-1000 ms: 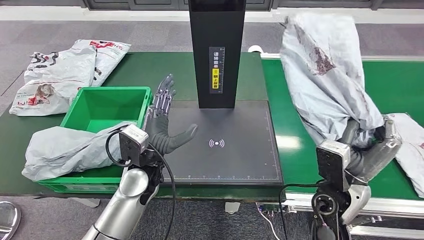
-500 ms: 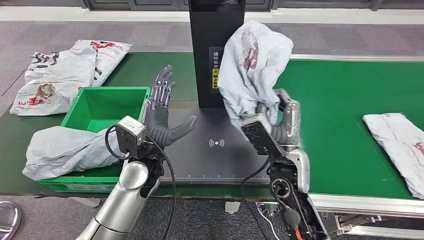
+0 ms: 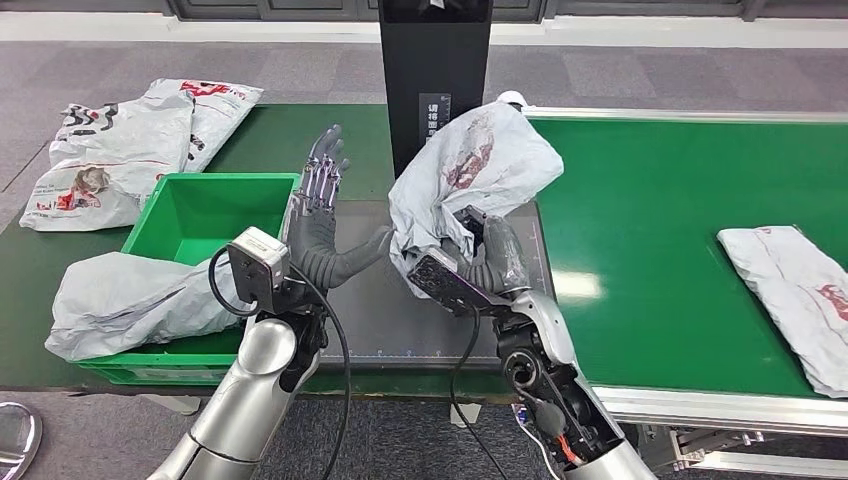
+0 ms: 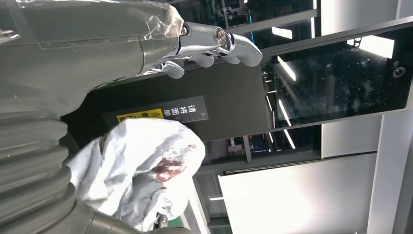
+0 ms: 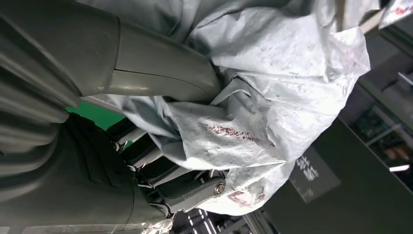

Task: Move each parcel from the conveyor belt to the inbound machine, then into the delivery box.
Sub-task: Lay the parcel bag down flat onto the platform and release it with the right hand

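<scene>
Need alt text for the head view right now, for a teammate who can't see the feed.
The right hand holds a crumpled grey parcel above the black scanner platform, in front of its black column. The left hand is raised open beside it, next to a green bin with another parcel draped over its near edge. One more parcel lies on the green conveyor.

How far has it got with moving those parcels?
One grey parcel already lies across the green delivery box. The right hand holds a second parcel above the inbound machine's black plate, not yet set down; the left hand waits open beside it. A third parcel lies on the conveyor belt, untouched.
</scene>
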